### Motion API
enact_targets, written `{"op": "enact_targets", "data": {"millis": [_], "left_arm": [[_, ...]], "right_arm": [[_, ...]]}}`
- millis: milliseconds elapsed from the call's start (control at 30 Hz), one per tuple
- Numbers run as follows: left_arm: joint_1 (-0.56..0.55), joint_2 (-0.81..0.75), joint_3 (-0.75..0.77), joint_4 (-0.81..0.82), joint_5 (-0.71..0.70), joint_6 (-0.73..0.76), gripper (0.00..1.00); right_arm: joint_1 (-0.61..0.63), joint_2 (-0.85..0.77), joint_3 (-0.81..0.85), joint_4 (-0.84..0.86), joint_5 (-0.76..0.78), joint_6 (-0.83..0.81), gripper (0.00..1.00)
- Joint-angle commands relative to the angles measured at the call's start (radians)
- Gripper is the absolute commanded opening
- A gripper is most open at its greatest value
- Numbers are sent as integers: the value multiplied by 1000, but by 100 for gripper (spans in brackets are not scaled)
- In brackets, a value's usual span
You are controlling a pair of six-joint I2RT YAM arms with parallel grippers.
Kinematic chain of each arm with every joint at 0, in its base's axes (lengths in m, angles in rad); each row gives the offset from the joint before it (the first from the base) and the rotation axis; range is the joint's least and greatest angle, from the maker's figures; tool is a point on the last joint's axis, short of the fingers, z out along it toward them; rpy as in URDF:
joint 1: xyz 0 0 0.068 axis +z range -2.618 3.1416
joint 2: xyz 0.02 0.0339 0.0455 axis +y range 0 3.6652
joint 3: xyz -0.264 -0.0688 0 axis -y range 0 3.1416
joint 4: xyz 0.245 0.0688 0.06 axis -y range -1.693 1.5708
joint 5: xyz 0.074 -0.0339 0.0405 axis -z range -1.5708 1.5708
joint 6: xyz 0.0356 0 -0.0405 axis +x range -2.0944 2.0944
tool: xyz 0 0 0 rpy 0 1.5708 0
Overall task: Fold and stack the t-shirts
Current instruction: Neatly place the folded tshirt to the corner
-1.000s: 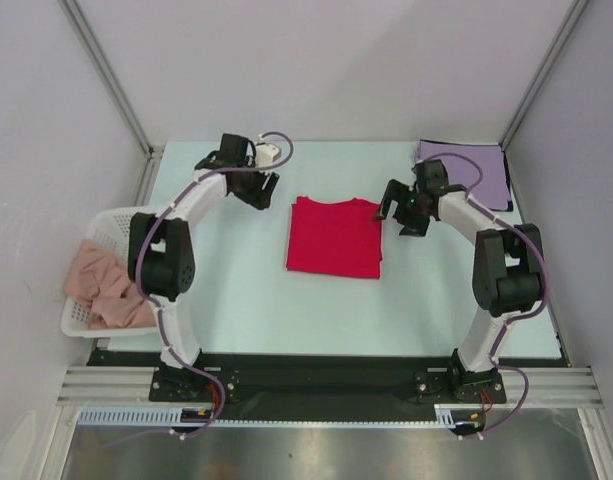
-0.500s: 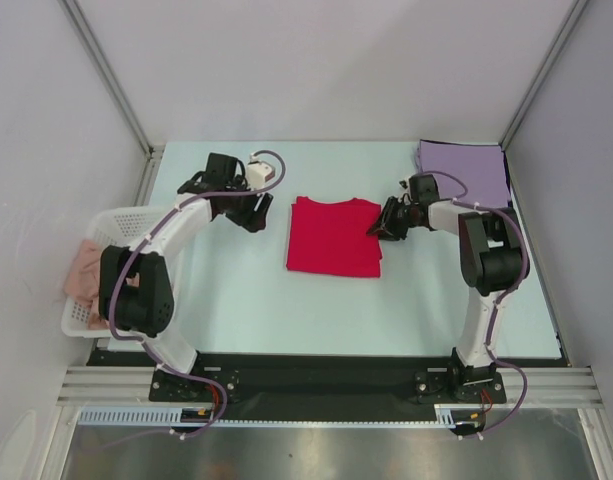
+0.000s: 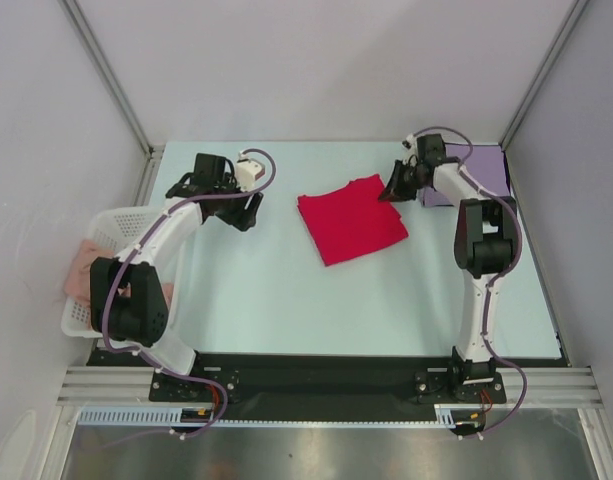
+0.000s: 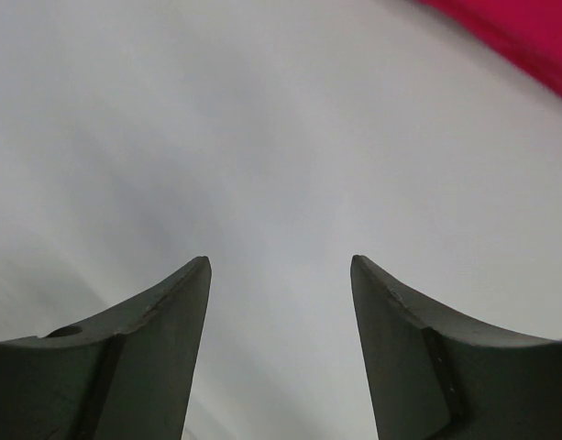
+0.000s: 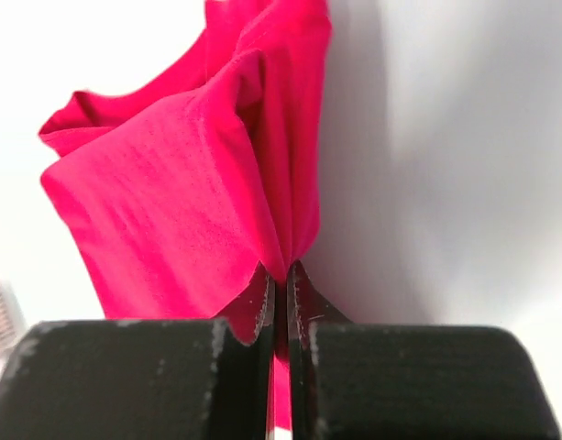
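The right gripper (image 5: 281, 275) has its jaws pinched tight on the right edge of the red t-shirt (image 3: 352, 218), which lies folded and skewed mid-table, near the lavender t-shirt (image 3: 489, 176) in the far right corner. The left gripper (image 4: 279, 266) hangs with jaws parted and empty over bare table (image 3: 266, 290). At the left edge, the white basket (image 3: 111, 232) holds crumpled pink cloth (image 3: 84, 270).

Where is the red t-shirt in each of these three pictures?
Top external: red t-shirt lies tilted on the pale table, right of centre.
Left wrist: red t-shirt, a sliver in the top right corner.
Right wrist: red t-shirt bunched left of centre, pinched by the right end effector.
Shared landmark: the pale table.
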Motion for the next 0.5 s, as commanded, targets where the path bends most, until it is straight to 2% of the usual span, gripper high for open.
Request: {"op": "enact_targets", "data": {"millis": [0, 300, 467], "left_arm": [[12, -49, 7, -4, -47, 37, 68], [11, -35, 12, -5, -99, 58, 68], [12, -29, 13, -2, -122, 73, 68]], "right_arm": [[-28, 45, 203, -258, 192, -191, 0], [-65, 173, 726, -486, 483, -277, 0], [-74, 133, 746, -467, 584, -328, 0]]}}
